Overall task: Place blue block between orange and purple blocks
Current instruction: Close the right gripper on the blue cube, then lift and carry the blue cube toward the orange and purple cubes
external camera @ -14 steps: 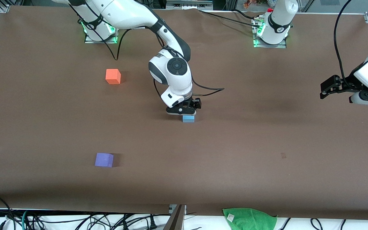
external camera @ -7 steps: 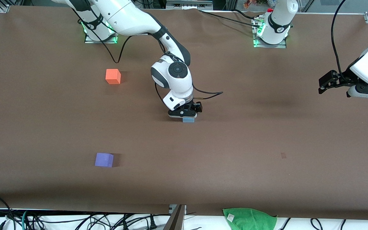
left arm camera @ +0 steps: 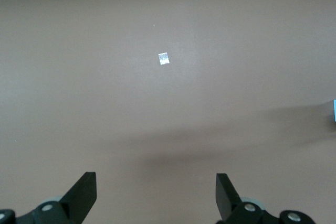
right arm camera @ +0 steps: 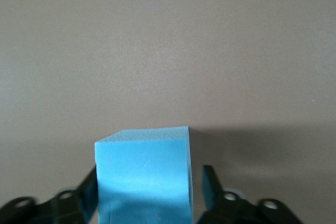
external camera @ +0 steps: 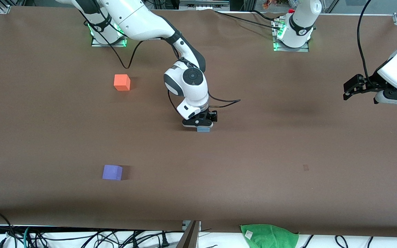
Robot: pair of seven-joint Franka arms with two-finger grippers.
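The light blue block sits on the brown table near its middle. My right gripper is lowered over it, open, with a finger on each side. In the right wrist view the block fills the space between the fingers, with a small gap on one side. The orange block lies toward the right arm's end, close to that arm's base. The purple block lies nearer the front camera at the same end. My left gripper waits open and empty in the air at the left arm's end.
A green cloth lies at the table's front edge. A small pale mark is on the table surface and also shows in the left wrist view. Cables hang along the front edge.
My right gripper has come down lower around the blue block, covering more of it. My left gripper has shifted slightly upward in the front view.
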